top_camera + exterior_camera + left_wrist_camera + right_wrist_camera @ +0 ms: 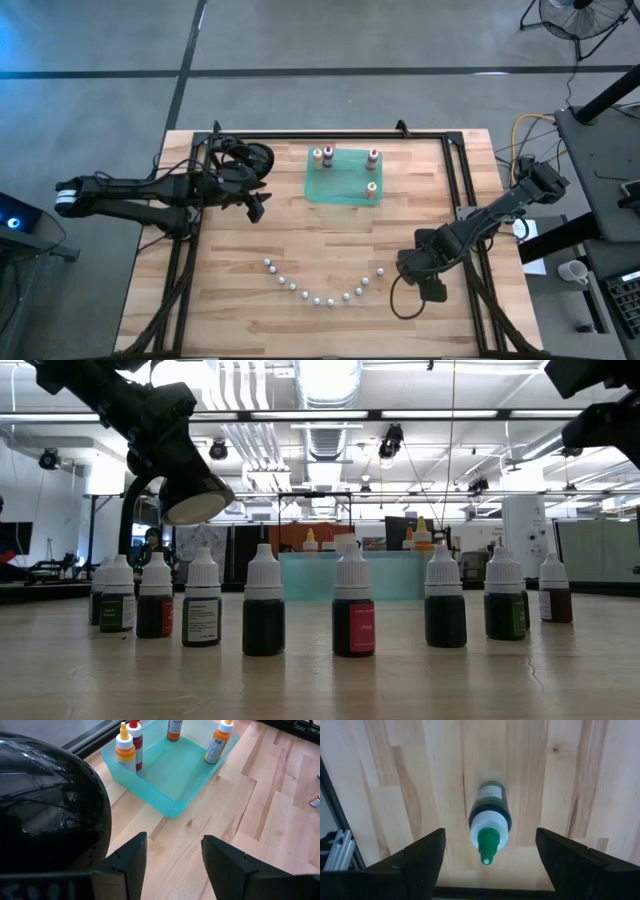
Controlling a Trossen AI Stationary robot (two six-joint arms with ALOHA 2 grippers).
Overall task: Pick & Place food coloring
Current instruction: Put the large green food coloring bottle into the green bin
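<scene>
A: Where are the bottles?

B: Two groups. Four tall ones stand in the tray (pixel 340 185) at the far middle of the table (pixel 300 250): an orange bottle (pixel 318 157) and a red bottle (pixel 328 155) side by side at its far left corner, another (pixel 373 158) at the far right, and one (pixel 371 189) at the near right. The small bottles (pixel 318 296) stand in a curved row near the front edge, white caps up, dark bodies.

A: And the right gripper (pixel 432 290)?

B: Low over the table at the right end of that row. Its jaws stand wide apart, holding nothing. In the right wrist view a green bottle (pixel 489 817) sits between the two fingers (pixel 420 857), upright on the wood, touching neither, cap off and green tip bare.

A: The left gripper (pixel 256 207)?

B: Over the table just left of the tray, near its left edge. Jaws parted, empty. The left wrist view looks past its fingers (pixel 127 862) to the tray's near corner, bare wood between.

A: Anything else?

B: In the low view the small bottles line up across the front, with the tray and its tall bottles behind them. A round dark arm part (pixel 195 495) hangs above the row's left side.
</scene>
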